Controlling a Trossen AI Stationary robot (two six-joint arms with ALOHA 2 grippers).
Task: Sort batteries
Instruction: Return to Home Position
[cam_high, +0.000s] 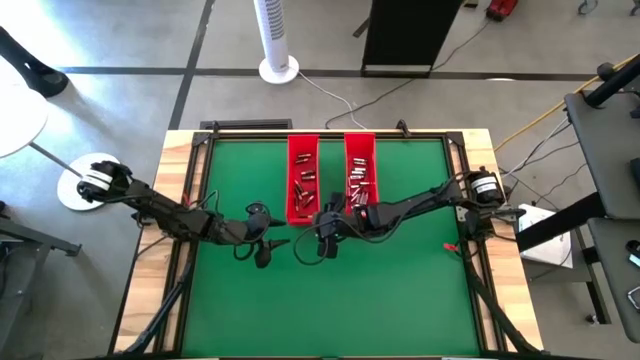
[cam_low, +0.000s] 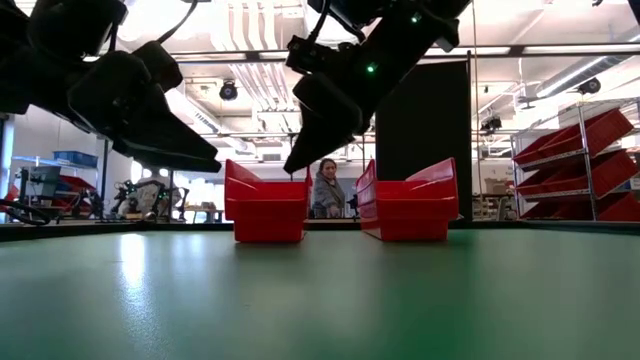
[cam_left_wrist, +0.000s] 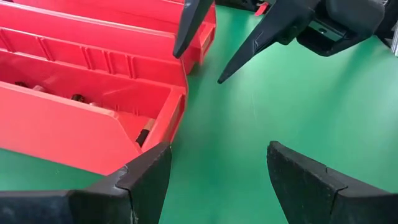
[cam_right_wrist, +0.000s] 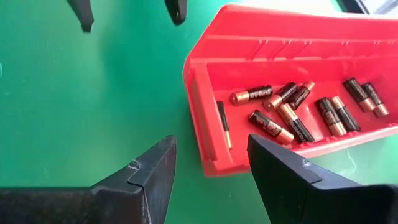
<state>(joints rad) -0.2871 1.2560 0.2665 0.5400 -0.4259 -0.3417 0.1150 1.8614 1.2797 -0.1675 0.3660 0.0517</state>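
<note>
I take the left red tray (cam_high: 302, 180) as my marker. Its dark batteries (cam_right_wrist: 292, 115), copper at one end, lie flat on its floor. Their long axes mostly slant across the tray and point several ways, and one (cam_left_wrist: 144, 134) leans against the near end wall. There is print on the cells, but I cannot read it.

The right red tray (cam_high: 360, 175) sits parallel, just beside my marker. Only the high view shows its silvery batteries (cam_high: 360, 182). The low view gives me only the trays' end walls, with the contents hidden, and a person (cam_low: 326, 190) in the gap beyond.

My right gripper (cam_right_wrist: 208, 162) hovers over the green table (cam_high: 400, 290) just off the left tray's near end, fingers spread and holding nothing. My left gripper (cam_left_wrist: 217, 168) hangs near that same end, off to the side away from the right tray, spread wider and empty.
</note>
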